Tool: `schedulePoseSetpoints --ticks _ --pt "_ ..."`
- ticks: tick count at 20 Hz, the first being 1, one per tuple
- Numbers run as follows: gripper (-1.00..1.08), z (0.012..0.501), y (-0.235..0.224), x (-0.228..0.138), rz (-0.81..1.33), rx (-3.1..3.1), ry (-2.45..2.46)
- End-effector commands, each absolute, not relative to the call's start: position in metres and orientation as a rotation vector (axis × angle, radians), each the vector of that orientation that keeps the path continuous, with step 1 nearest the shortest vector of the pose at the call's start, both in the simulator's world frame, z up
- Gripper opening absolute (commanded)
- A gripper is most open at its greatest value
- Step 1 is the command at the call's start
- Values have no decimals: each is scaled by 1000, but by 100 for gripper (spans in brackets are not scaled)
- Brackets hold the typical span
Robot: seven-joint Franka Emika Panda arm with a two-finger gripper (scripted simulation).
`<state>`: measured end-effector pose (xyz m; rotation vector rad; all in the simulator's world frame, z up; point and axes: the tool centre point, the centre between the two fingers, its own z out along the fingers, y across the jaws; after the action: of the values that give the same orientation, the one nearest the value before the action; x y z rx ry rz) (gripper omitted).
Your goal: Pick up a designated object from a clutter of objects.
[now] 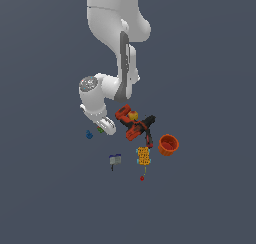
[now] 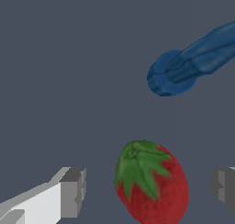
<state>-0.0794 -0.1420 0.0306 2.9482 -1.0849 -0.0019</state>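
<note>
Gripper [image 2: 147,186] spread wide, holding nothing. Strawberry [image 2: 151,182] lay on the floor between the two fingers [image 2: 71,191], clear of both pads, nearer the far one. Its long axis ran obliquely to the closing line. Blue piece [image 2: 183,67] lay beyond, apart.

No text, label, brand, number or sign can be read in either view. The yellow-orange block [image 1: 144,156] carries a fine dotted pattern, too small to tell whether it holds any lettering. The power drill [image 1: 133,124] shows only red and black, with no legible marking. The strawberry [image 2: 151,182] and the blue piece [image 2: 193,62], seen close in the wrist view, bear no writing.
</note>
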Motion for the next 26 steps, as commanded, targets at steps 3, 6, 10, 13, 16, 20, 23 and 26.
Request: schedulePoseSetpoints --ticks 3,6,10,13,16,20,23,26 --pt "100 23 -142 -79 0 2948 -1086" --pt "-100 22 -142 -79 0 2948 -1086" --pt "-100 22 -142 -79 0 2948 -1086" --pt "-100 22 -142 -79 0 2948 -1086" --pt "-100 23 -142 -79 1 2949 -1085" --pt "-100 28 -136 -79 1 2949 -1085" --pt "-100 35 -128 -79 1 2949 -1085" --pt "-100 46 -116 -79 1 2949 -1086"
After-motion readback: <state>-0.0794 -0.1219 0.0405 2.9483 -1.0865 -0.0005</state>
